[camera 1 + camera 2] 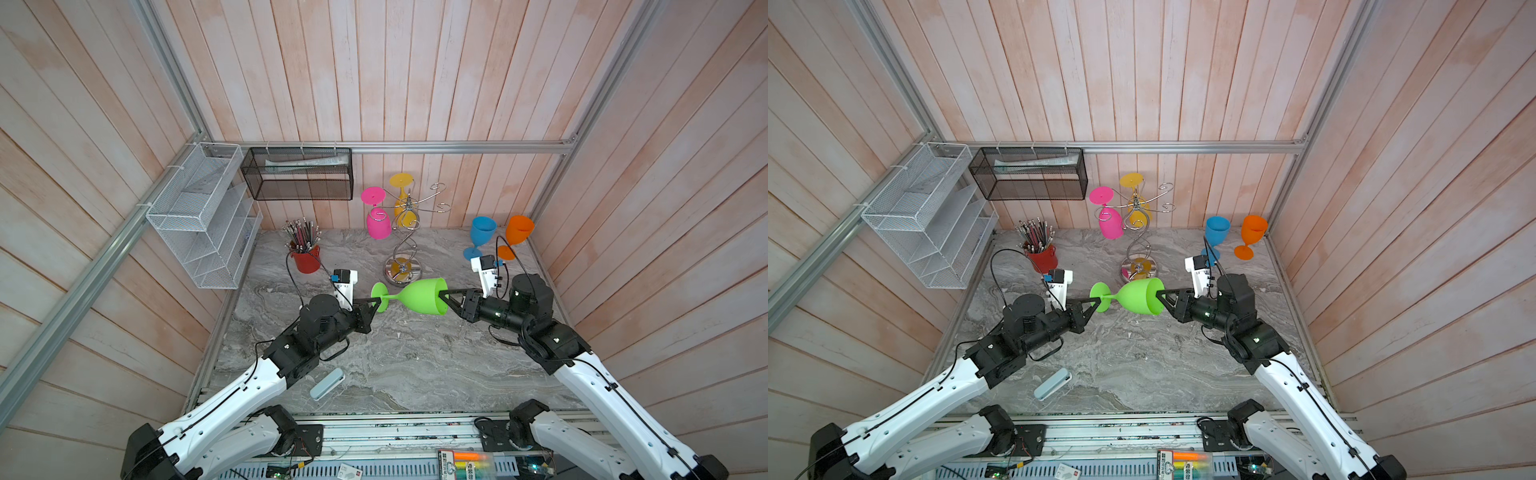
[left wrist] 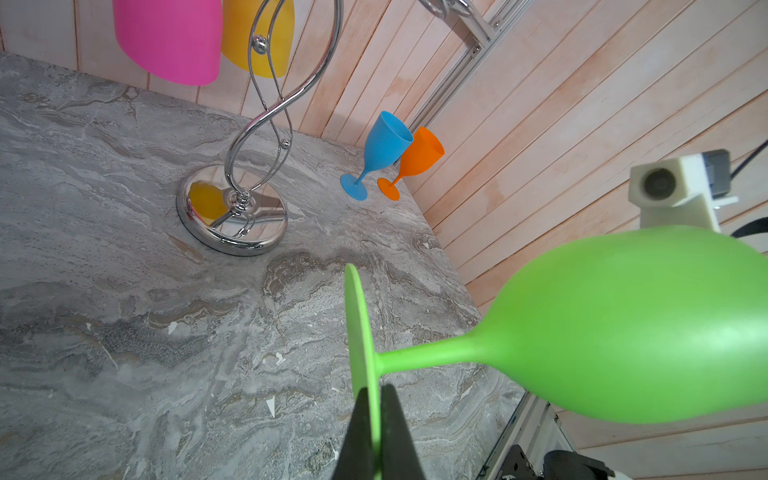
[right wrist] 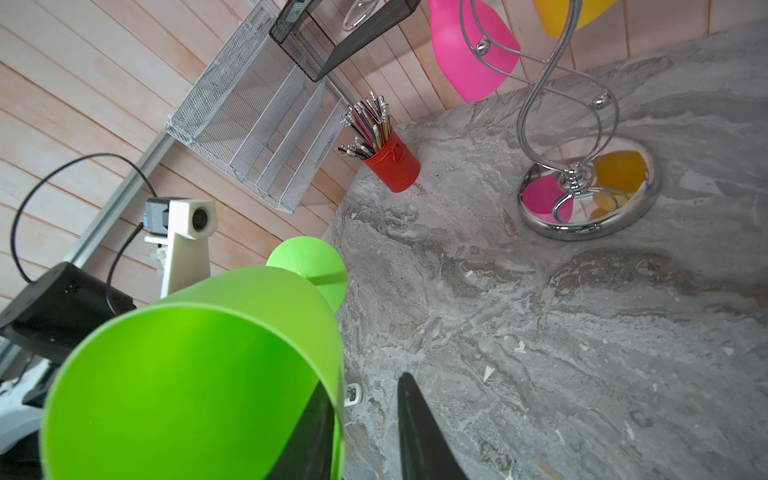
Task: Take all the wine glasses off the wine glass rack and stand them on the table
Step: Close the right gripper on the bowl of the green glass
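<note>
step: handover, I judge; green wine glass point(image 1: 424, 297) is off the wine glass rack point(image 1: 402, 272), level in air before its base.
my left pincer point(image 1: 377, 302): clenched on its foot.
my right pincer point(image 3: 365, 386): astride the bowl rim, unclenched.
next: pinch right, then free left.

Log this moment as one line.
green wine glass off wine glass rack, sideways | left tool shut on its foot | right tool open astride its rim
</note>
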Available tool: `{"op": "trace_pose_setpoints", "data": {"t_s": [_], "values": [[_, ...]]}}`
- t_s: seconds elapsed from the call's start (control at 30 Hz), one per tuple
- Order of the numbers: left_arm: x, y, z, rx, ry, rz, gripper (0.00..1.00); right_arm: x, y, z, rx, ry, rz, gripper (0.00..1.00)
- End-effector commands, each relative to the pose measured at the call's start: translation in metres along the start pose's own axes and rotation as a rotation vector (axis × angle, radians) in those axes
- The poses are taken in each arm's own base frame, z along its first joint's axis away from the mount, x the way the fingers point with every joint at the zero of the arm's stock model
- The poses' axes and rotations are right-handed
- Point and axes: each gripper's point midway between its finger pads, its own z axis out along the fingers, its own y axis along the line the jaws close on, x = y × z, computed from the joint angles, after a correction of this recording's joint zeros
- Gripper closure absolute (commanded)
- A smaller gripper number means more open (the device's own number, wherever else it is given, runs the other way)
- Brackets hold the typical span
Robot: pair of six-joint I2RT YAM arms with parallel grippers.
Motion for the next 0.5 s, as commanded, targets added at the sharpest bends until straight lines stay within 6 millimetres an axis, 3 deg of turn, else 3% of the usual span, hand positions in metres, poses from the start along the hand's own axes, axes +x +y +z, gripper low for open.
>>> {"op": "trace_pose_setpoints", "data": {"t_s": [0.0,0.1,0.33,0.47], "values": [[-0.008,-0.009,-0.007,0.046,-0.037,-0.007,1.00,-0.010,0.004,0.001,0.002,-0.024,-0.030,0.99],[-0.008,-0.006,-0.010,0.034,-0.043,-0.005,0.98,-0.011,0.005,0.003,0.004,-0.026,-0.028,1.00],[-0.003,0.004,-0.013,-0.017,-0.033,0.017,0.47,-0.019,0.005,0.002,0.030,-0.040,-0.034,1.00],[-0.001,0.011,-0.016,-0.047,-0.032,0.040,0.30,-0.026,-0.002,0.002,0.098,-0.029,-0.044,1.00]]}}
